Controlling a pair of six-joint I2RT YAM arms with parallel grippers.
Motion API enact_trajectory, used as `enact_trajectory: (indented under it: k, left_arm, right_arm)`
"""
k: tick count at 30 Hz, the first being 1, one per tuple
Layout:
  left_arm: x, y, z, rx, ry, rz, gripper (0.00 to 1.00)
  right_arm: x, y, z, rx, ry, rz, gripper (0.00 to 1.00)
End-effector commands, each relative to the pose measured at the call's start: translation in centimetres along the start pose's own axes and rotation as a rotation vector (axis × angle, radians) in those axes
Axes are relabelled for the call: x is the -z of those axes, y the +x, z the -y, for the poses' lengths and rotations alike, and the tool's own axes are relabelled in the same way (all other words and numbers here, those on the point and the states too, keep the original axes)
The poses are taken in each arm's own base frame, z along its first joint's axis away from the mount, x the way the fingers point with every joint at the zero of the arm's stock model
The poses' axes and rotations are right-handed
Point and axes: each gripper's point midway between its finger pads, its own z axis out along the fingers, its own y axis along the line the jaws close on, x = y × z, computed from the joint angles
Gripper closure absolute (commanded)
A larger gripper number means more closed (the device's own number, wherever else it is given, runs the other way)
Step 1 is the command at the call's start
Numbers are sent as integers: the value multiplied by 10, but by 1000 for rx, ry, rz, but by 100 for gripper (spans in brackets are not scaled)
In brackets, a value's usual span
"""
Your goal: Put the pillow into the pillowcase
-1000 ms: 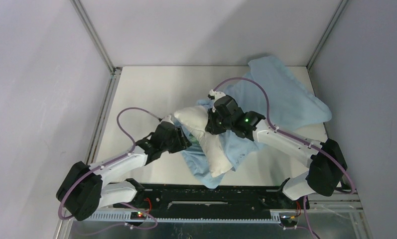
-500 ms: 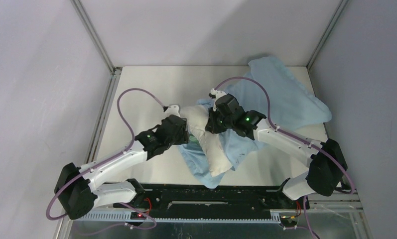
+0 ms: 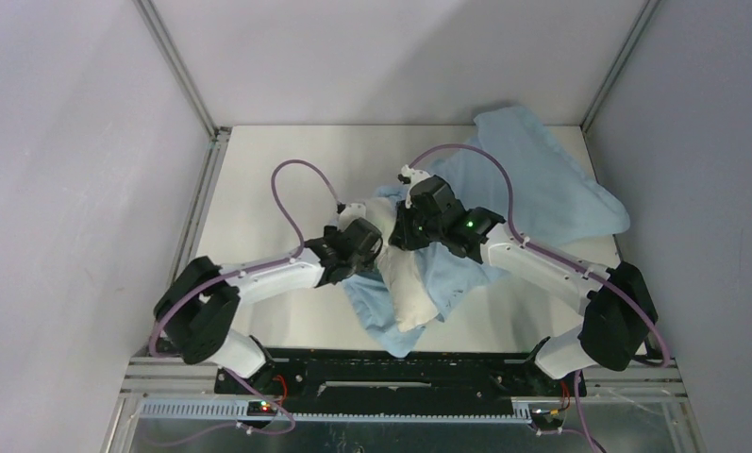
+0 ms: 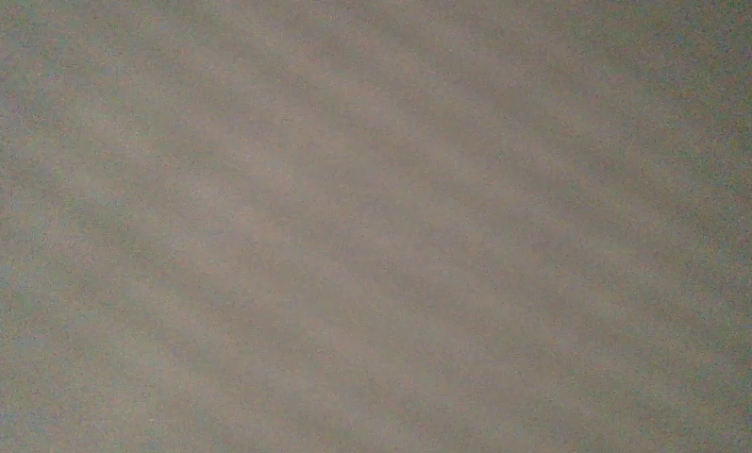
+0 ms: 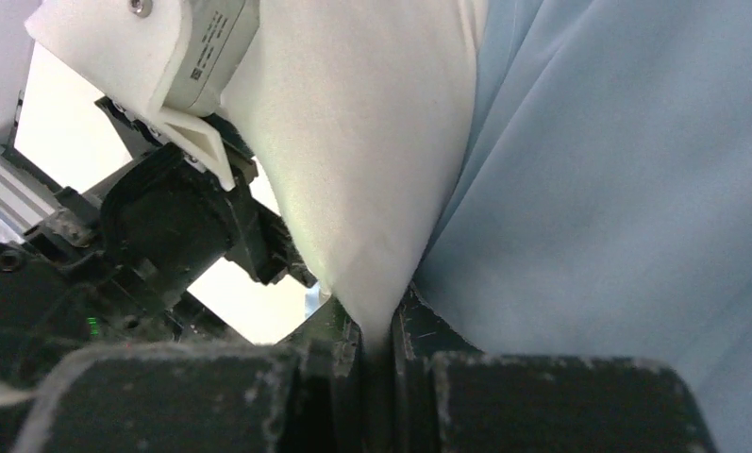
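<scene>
pillowcase [image 3: 532,193]: spread from table's far-right corner toward centre, under the pillow.
pillow [image 3: 405,283]: mid-table, long axis running near-to-far, partly wrapped.
right gripper [image 5: 376,335]: clamped on pillow's white fabric, nearer its far end.
left gripper [image 3: 367,247]: against pillow's left side; grip unreadable.

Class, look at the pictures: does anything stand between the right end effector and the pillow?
No. The right end effector is already shut on a pinch of the pillow, with the pillowcase lying beside it.
</scene>
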Motion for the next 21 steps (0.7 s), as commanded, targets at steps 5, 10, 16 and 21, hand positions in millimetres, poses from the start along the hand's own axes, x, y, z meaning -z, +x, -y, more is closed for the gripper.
enact_trajectory:
  k: [5, 10, 16, 21]
  left_arm:
    - [-36, -24, 4, 100, -151, 94, 31]
    - [-49, -21, -3, 123, -191, 91, 58]
    - [-36, -33, -19, 225, -154, 146, 100]
    - [-13, -38, -36, 371, -58, 213, 100]
  right_arm:
    - [5, -7, -15, -40, -66, 21, 100]
    - [11, -7, -13, -38, -49, 26, 100]
    - [19, -9, -2, -44, -1, 35, 100]
    - [22, -13, 14, -51, 46, 44, 100]
